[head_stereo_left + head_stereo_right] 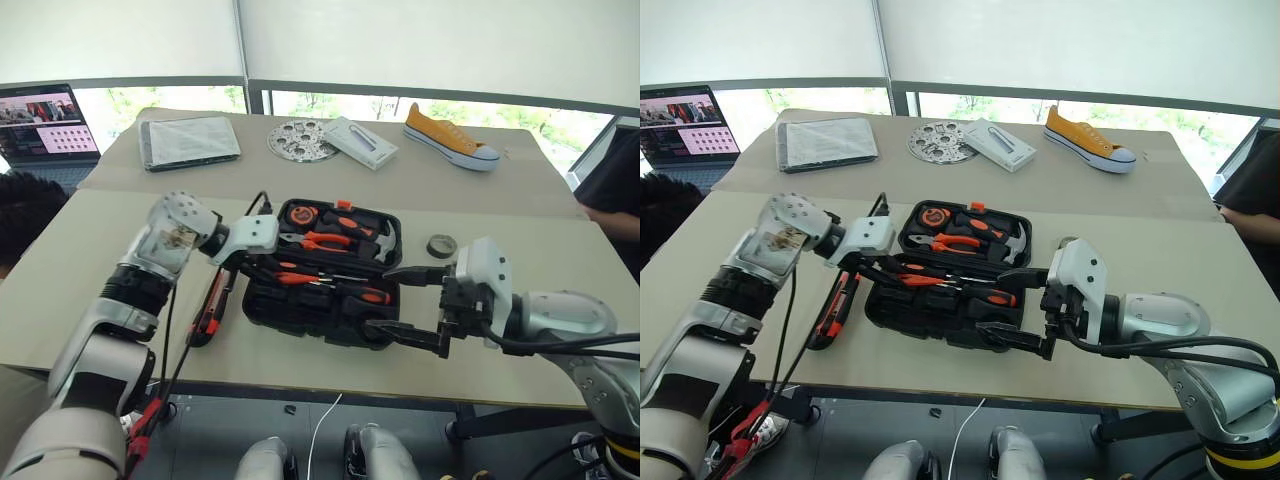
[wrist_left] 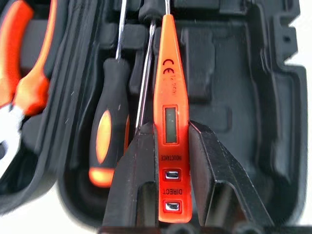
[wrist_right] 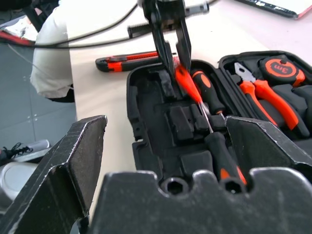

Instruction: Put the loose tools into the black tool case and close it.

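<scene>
The slim orange tester screwdriver [image 2: 167, 122] is clamped between the left fingers [image 2: 136, 170] over the black tool case [image 1: 300, 315]; the right fingers [image 1: 400, 335] are spread apart.

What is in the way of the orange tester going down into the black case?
Nothing visible. The left claw holds the orange tester right over the open black case, beside a screwdriver already lying inside. The moulded recess under it looks bare.
</scene>
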